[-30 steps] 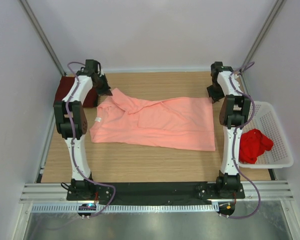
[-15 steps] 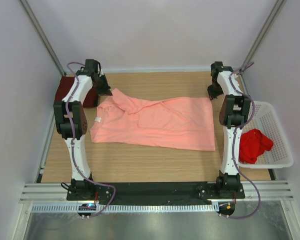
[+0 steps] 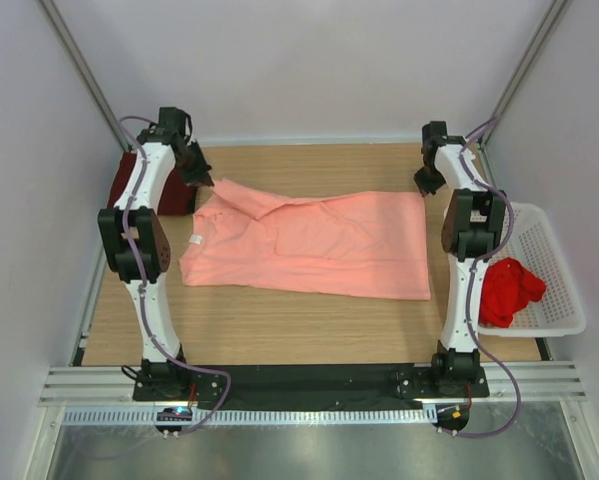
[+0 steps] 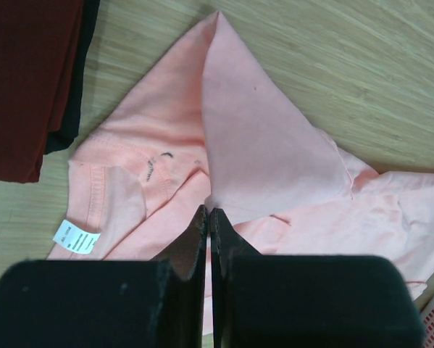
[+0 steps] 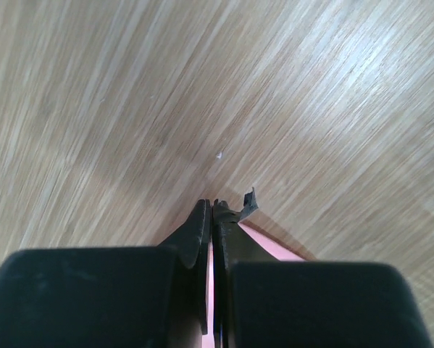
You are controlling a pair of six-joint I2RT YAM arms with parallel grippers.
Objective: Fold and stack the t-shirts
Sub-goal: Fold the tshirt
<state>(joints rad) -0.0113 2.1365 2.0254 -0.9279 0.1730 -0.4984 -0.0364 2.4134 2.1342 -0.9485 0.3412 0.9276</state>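
The desk [image 3: 279, 320] carries the salmon-pink t-shirt [image 3: 319, 245] spread nearly flat across its middle, its long axis running left to right, with the collar end toward my left arm and the hem toward my right. The white basket [image 3: 564, 262] sits off the right edge with the red t-shirt [image 3: 507, 288] crumpled inside it. The maroon t-shirt [image 4: 21, 80] lies folded at the far left corner, just beside the pink one's shoulder. My left fingers [image 4: 198, 226] are clenched on the far left part of the pink cloth, which rises to them in a peaked fold. My right fingers [image 5: 202, 219] are pressed together at the far right hem corner, with a sliver of pink showing between them, so I take it they have pinched that corner. What matters next, as I judge it, is that both grips sit along the far edge and the body of the shirt lies toward me from each. Drawing both ends nearward together would fold it along its length. A small white tag [image 4: 77, 238] shows by the collar, but its print is too fine for me to read.
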